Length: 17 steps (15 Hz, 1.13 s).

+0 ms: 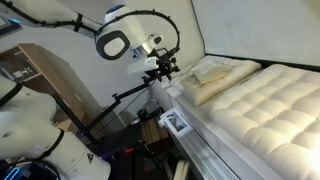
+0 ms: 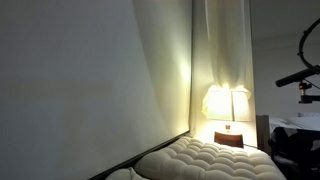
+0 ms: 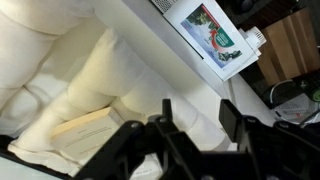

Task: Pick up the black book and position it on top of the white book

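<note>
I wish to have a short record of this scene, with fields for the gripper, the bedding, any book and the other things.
gripper: Robotiq gripper, jaws apart, something pale between them
under gripper: cream pillow
bed: quilted mattress
possible book: tan strip like page edges, by the pillow; pale cover visible
beside bed: white-bordered item with colourful picture
light: lamp, lit, beyond the mattress

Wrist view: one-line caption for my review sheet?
Black tool over a cream pillow on a quilted cream mattress; a book's pale page edges show below, a white-framed picture beyond.
</note>
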### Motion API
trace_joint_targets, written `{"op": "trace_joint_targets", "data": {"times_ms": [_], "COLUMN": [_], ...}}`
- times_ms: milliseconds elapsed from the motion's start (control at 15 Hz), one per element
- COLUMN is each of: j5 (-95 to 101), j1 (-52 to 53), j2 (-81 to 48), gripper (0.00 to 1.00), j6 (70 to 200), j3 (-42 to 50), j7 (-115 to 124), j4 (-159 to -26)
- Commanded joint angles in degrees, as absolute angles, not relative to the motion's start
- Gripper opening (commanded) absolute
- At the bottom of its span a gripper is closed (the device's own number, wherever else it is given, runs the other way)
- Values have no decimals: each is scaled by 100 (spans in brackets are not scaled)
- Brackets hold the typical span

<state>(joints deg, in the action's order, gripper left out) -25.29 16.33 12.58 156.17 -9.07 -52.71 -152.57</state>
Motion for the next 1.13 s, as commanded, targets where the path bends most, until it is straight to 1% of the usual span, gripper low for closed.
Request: {"op": "trace_joint_targets", "data": {"times_ms": [0, 133, 200, 267, 333, 400, 600, 1067], "j5": [-2353, -2466, -2501, -2442, -2378, -2382, -2382, -2381], "j1": [1737, 1787, 1784, 1738, 1765, 1752, 1750, 1756], "j2": [1467, 1517, 1561, 1573, 1314, 1327, 1356, 1366], "gripper": [29, 29, 59, 81, 59, 60, 80, 81], "j6": [15545, 15433, 15451, 15440, 15592, 15590, 15588, 15586], "j3": [-548, -307, -205, -126, -231, -156, -102, -108], "j7": [-5388, -5753, -5890, -5953, -5711, -5801, -5872, -5872], "j4": [-15379, -15426, -15493, -15543, -15359, -15401, -15444, -15445]}}
